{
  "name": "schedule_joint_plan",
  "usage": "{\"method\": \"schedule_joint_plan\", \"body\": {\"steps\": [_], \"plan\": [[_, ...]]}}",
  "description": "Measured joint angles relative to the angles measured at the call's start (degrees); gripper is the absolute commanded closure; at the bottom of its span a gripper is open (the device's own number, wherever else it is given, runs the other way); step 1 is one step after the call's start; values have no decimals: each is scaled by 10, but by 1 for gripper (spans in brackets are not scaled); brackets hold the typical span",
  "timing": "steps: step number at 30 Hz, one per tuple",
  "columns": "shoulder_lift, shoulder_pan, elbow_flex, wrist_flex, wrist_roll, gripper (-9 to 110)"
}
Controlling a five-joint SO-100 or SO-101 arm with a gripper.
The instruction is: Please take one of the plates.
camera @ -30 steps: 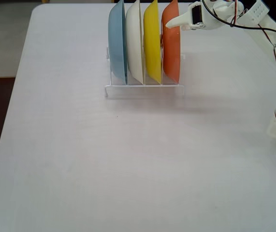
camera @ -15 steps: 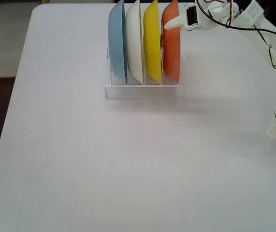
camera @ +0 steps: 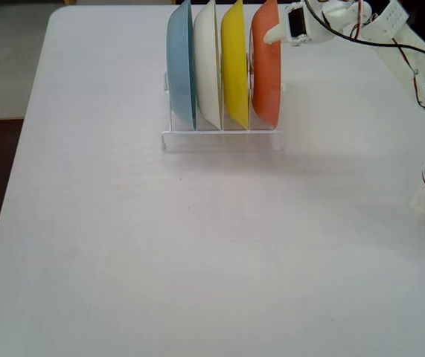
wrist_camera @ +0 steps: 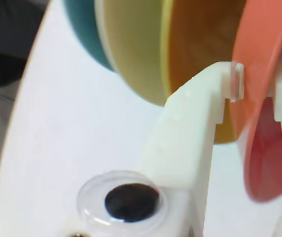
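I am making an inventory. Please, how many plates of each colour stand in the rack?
Blue plate: 1
White plate: 1
Yellow plate: 1
Orange plate: 1
Total: 4 plates

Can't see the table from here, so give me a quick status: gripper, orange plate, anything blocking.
Gripper straddling the orange plate's top rim, jaws closed. Plate upright in the clear rack, end slot. Yellow plate close beside it; nothing else in the way.

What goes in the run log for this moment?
phase: grasping | gripper: jaws straddling orange plate rim | plate: upright in rack
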Motion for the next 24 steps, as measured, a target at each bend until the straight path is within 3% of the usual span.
{"method": "schedule_joint_plan", "body": {"steps": [9, 24], "plan": [[0, 15, -115, 0, -16, 102], [66, 47, -127, 11, 3, 102]]}}
